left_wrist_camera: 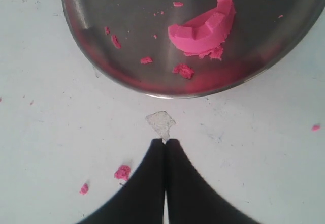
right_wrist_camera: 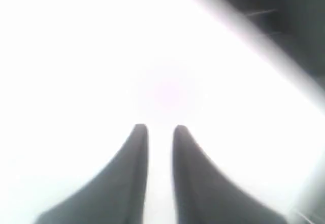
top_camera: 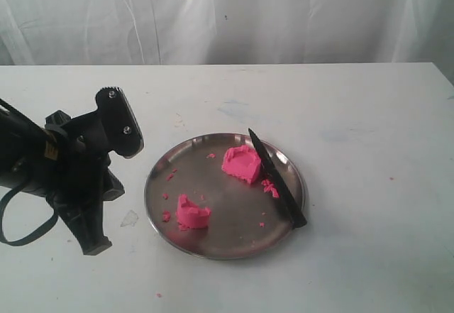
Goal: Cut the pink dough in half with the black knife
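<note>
A white curtain (top_camera: pixel 284 15) across the frame's top backs the stained white table (top_camera: pixel 369 242); the left gripper (left_wrist_camera: pixel 165 141) sits together, the right gripper (right_wrist_camera: pixel 160 128) narrowly apart.

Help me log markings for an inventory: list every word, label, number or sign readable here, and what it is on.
No text can be read.
Yellow label on the left arm: too small to read.
Round metal plate, black knife, pink dough: no markings visible.

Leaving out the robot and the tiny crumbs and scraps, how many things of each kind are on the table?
Pink dough chunks: 2
Black knife: 1
Metal plate: 1
Total: 4
</note>
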`<state>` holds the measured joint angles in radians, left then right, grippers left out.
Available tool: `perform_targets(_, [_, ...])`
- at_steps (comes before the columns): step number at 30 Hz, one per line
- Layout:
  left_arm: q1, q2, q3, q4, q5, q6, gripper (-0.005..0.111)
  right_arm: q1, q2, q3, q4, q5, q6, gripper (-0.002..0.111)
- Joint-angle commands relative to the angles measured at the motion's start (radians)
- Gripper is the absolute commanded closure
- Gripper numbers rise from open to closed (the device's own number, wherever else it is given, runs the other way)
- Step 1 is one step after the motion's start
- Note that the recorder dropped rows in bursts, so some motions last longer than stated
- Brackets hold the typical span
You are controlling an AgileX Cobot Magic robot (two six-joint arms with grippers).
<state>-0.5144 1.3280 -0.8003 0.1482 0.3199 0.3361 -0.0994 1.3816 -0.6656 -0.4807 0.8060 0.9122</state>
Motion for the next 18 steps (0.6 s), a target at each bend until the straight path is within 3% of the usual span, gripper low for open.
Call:
perform_targets(1, [-0.008,-0.011,0.007,-0.012,0.017,-0.008,0.107,0.010,-0.031,0.004,0.857,-0.185,-1.023,0.107])
perform_targets(3, [-0.008,-0.011,0.007,-0.012,0.013,-0.008,0.107,0.019,-0.044,0.004,1.138,-0.126,-1.356,0.107])
perform_targets(5, [-0.008,-0.011,0.007,-0.012,0.010,-0.008,0.107,0.032,-0.064,0.004,1.295,-0.103,-1.512,0.107])
perform_targets(12, [-0.008,-0.011,0.007,-0.012,0.017,-0.008,0.107,0.041,-0.259,0.003,1.281,-0.176,-1.595,0.107])
perform_targets(18, [-0.008,-0.011,0.007,-0.012,0.017,-0.008,0.107,0.041,-0.668,0.019,1.238,-0.308,-1.722,0.107])
